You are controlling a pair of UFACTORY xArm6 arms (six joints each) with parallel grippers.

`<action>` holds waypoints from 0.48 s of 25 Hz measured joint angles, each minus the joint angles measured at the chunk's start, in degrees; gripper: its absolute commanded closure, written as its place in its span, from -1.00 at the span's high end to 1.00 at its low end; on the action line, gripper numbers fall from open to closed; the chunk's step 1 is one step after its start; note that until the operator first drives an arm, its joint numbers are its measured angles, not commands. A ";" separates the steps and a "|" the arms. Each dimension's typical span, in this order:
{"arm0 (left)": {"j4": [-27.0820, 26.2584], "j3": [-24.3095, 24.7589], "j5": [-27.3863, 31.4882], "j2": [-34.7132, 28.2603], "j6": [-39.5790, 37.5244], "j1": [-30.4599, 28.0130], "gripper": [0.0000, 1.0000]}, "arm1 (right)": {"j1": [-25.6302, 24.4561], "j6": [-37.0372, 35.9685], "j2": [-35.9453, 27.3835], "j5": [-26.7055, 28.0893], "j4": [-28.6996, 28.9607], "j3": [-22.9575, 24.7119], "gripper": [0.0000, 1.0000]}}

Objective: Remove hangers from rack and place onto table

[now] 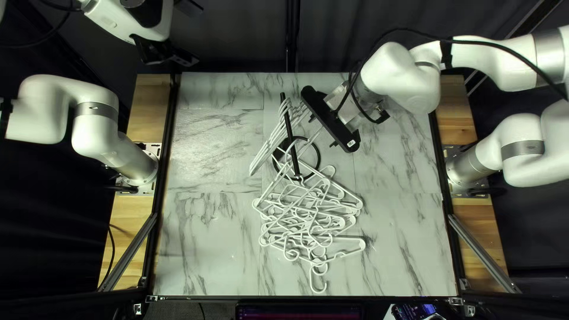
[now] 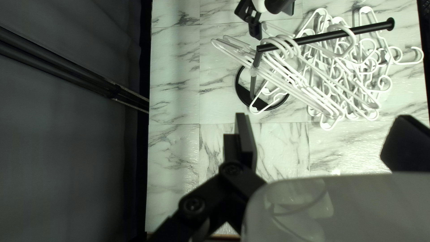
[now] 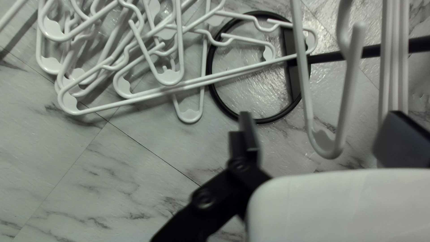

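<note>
Left gripper [image 1: 191, 34] and right gripper [image 1: 322, 131] were spread, hangers [image 1: 311, 280] lying near the table's [image 1: 207, 266] front edge, far from its sides.

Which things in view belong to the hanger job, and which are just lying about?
Job:
- hanging hangers
- black rack
- piled hangers
- marble-patterned table

Not job:
- lit-screened device beyond the near edge
- thin cable at left
- dark curtain

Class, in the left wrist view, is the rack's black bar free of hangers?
No, several white hangers hook over the black bar near its bend.
</note>
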 measured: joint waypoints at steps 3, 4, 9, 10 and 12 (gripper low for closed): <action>0.00 0.00 0.00 0.00 0.00 0.00 1.00 | 0.07 -0.19 0.23 -0.55 0.41 -0.06 -1.00; 0.00 0.00 0.00 0.00 0.00 0.00 1.00 | 0.09 -0.29 0.27 -0.73 0.56 -0.06 -1.00; 0.00 0.00 0.00 0.00 0.00 0.00 1.00 | 0.60 1.02 -1.20 -0.63 0.06 0.10 -1.00; 0.00 0.00 0.00 0.00 0.00 0.00 1.00 | 0.73 1.38 -1.77 -0.38 -0.16 0.09 -1.00; 0.00 0.00 0.00 0.00 0.00 0.00 1.00 | 0.91 1.78 -3.35 0.26 -0.42 0.29 -1.00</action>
